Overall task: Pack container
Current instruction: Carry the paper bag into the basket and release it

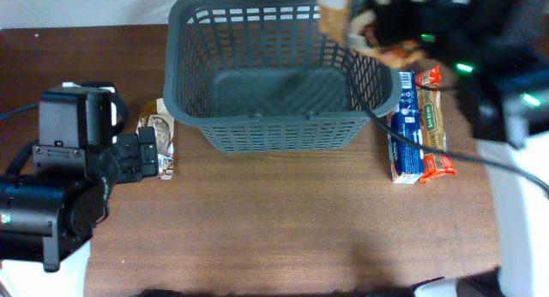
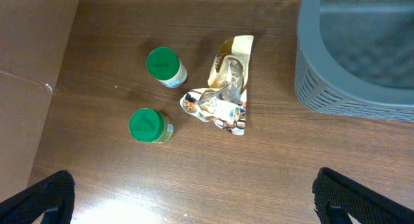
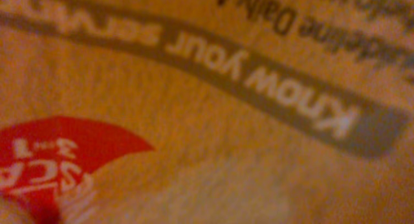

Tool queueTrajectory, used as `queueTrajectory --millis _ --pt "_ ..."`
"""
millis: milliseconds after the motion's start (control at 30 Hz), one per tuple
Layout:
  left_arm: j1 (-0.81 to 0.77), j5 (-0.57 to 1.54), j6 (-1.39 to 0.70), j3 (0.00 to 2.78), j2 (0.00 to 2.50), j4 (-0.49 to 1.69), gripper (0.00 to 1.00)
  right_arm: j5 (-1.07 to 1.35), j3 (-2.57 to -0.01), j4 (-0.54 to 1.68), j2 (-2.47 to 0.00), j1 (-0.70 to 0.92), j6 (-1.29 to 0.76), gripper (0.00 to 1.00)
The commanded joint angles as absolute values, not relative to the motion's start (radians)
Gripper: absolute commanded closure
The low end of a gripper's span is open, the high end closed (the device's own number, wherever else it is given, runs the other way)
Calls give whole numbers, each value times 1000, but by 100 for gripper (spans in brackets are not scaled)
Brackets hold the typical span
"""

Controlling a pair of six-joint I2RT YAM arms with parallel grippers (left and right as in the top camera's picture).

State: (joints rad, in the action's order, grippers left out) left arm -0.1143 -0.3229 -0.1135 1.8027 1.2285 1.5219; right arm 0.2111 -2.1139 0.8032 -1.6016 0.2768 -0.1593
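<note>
The dark grey slotted basket [image 1: 257, 134] stands at the back middle of the table, and its corner shows in the left wrist view [image 2: 336, 101]. It looks empty inside. My right gripper [image 1: 377, 22], blurred, is over the basket's far right corner with an orange printed packet [image 1: 333, 14]. That packet fills the right wrist view [image 3: 207, 120] and hides the fingers. My left gripper [image 2: 194, 201] is open and empty, left of the basket, above a crumpled brown packet [image 2: 226, 88].
Two green-lidded jars [image 2: 162, 62] [image 2: 147, 125] stand left of the brown packet [image 1: 159, 125]. A blue packet [image 1: 406, 134] and a red-ended packet [image 1: 433, 125] lie right of the basket. The left arm [image 1: 60, 185] covers the table's left front.
</note>
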Motion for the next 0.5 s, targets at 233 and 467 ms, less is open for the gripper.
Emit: queueTrajectory --millis 233,467 --pt "-108 -337 -112 1800 1229 1520 1 -222 -2136 942 -1860 392 -414 96" --pt "-108 -337 -112 1800 1229 1520 1 -270 -2134 1087 -1946 392 -491 96"
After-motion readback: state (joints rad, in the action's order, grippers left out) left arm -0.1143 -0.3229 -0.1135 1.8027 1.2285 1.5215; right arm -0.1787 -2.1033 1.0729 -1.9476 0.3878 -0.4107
